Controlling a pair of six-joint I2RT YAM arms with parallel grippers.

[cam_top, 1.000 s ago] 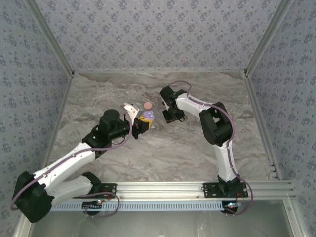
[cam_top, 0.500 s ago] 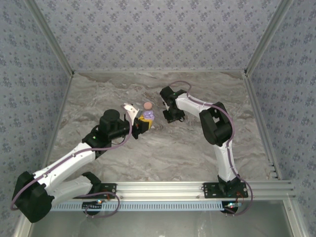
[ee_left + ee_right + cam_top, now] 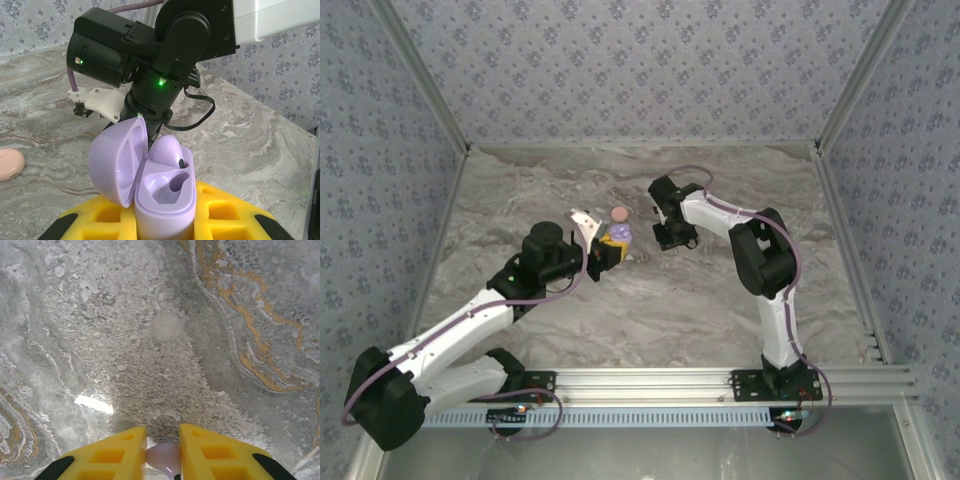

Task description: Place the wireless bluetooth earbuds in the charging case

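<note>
From above, I'm seeing the left hand (image 3: 603, 252) just left of the frame's centre. It is gripping the purple charging case (image 3: 617, 235) between its yellow fingers. A salmon-pink case (image 3: 618, 214) is lying on the desk (image 3: 620, 320) just above it in the frame. The right hand (image 3: 672, 238) is hanging right of centre, pointed down at the desk, near the purple case but apart from it.

Through the left wrist camera, I'm looking at the purple charging case (image 3: 162, 192) filling the lower middle of the frame, upright. The left hand (image 3: 162, 222) is closed on its base, a yellow finger (image 3: 227, 215) pressing each side. The lid (image 3: 117, 162) is standing open, tilted to the left. What looks like a purple earbud (image 3: 167, 149) is sitting in the well at the back, and the front well is showing its hollow. The pink case (image 3: 10, 164) is lying at the left edge, and the right arm's black wrist (image 3: 150, 55) is looming across the top.

Through the right wrist camera, the right hand (image 3: 162, 452) is hovering over marbled desk (image 3: 165, 325). Its yellow fingers (image 3: 107, 452) are nearly together at the bottom edge, pinching a pale pink-white earbud (image 3: 162, 457) that is touching both.
</note>
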